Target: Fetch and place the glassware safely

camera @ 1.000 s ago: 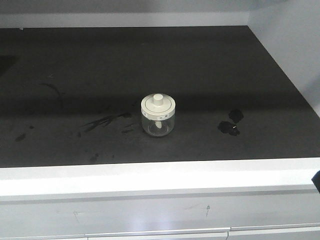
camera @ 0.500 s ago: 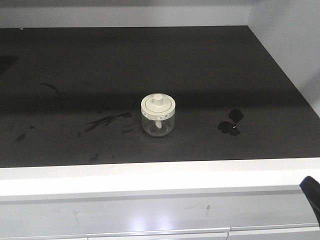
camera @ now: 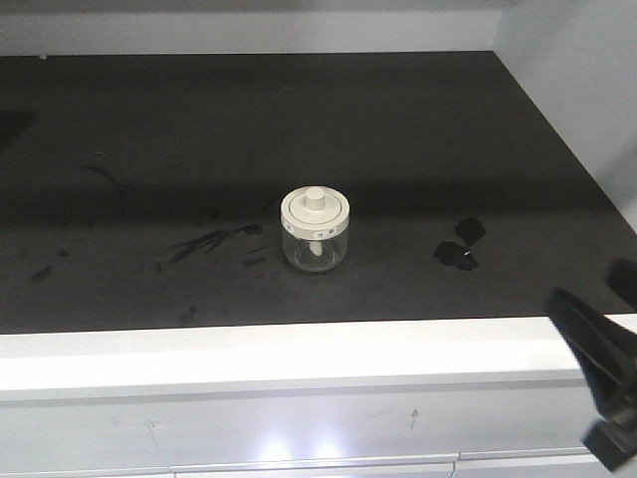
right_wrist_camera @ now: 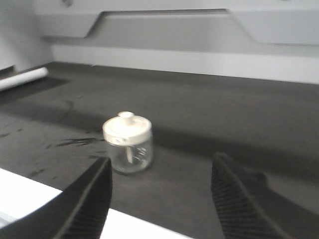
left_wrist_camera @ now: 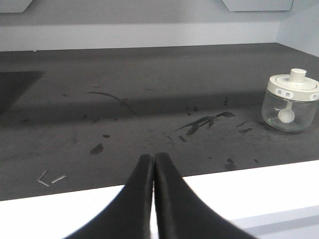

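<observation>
**Item: glass jar**, one, small and squat, clear wall, off-white lid with a raised centre knob.

**Location:** on the dark worktop, about mid-width, set back from the white front edge. Nothing touches it. Dark smears lie to one side and two black blotches to the other, both apart from it.

**Attitude:** upright on its base. The axis through base and knob runs vertical, knob uppermost, though the body is about as wide as it is tall. The small dark marks on the lid rim face the front edge. A small white spoon shows inside, bowl downward.

**Right gripper**: fingers spread wide, empty, at the front edge near the right-hand end, well short of the jar. In the wrist view the jar sits just inside the left-hand finger, not centred in the gap. The wide spread and level aim suggest a side grasp on the glass wall being lined up (a judgement only, and the wrist picture is somewhat blurred).

**Left gripper**: fingers pressed together, holding nothing, low over the front edge with the jar well off to its right. It looks parked clear of the reach.

**Remark on placement:** the free standing room all round the jar probably lets a finger pass on each side
</observation>
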### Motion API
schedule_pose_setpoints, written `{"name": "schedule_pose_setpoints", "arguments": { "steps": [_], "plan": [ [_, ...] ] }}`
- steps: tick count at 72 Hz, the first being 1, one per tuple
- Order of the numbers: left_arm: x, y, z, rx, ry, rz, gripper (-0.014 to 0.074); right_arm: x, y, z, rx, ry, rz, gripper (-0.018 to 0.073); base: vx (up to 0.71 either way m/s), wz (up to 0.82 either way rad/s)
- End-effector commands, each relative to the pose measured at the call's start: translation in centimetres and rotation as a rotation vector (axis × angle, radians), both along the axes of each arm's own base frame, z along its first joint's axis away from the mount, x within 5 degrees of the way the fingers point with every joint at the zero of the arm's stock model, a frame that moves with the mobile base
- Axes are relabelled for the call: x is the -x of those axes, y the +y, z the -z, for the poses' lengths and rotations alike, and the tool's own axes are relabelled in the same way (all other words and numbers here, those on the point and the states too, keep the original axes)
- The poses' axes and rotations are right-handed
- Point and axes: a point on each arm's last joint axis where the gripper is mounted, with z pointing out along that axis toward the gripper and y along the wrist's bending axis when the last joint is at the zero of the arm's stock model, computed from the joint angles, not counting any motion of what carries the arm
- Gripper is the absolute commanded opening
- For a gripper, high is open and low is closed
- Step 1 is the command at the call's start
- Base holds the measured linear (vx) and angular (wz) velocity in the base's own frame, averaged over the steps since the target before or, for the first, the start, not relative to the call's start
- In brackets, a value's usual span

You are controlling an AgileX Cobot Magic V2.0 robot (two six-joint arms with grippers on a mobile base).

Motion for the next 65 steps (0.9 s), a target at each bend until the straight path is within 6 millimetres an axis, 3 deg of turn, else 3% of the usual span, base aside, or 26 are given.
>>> {"name": "schedule_pose_setpoints", "arguments": {
  "steps": [1, 15, 37, 49, 65],
  "plan": [
    [0.0, 0.1, -1.6, 0.021, -0.096, -0.006, -0.0007, -2.1, 1.5, -2.7, 0.012, -0.111, -0.019, 0.0428, 0.00, 0.00],
    [0.0, 0.1, -1.6, 0.021, -0.096, -0.006, -0.0007, -7.8, 5.7, -3.8, 0.019, -0.125, -0.027, 0.0428, 0.00, 0.00],
    [0.0, 0.1, -1.6, 0.021, -0.096, -0.006, -0.0007, -17.3, 11.9, -4.0, 0.001, -0.013, -0.030, 0.0422, 0.00, 0.00],
    [0.0, 0.1, -1.6, 0.021, -0.096, -0.006, -0.0007, -20.8, 14.3, -2.9, -0.002, 0.014, -0.048, 0.0422, 0.00, 0.00],
    [0.0, 0.1, -1.6, 0.021, -0.096, -0.006, -0.0007, -22.8, 15.9, -0.1, 0.008, 0.022, -0.076, 0.0422, 0.00, 0.00]
  ]
}}
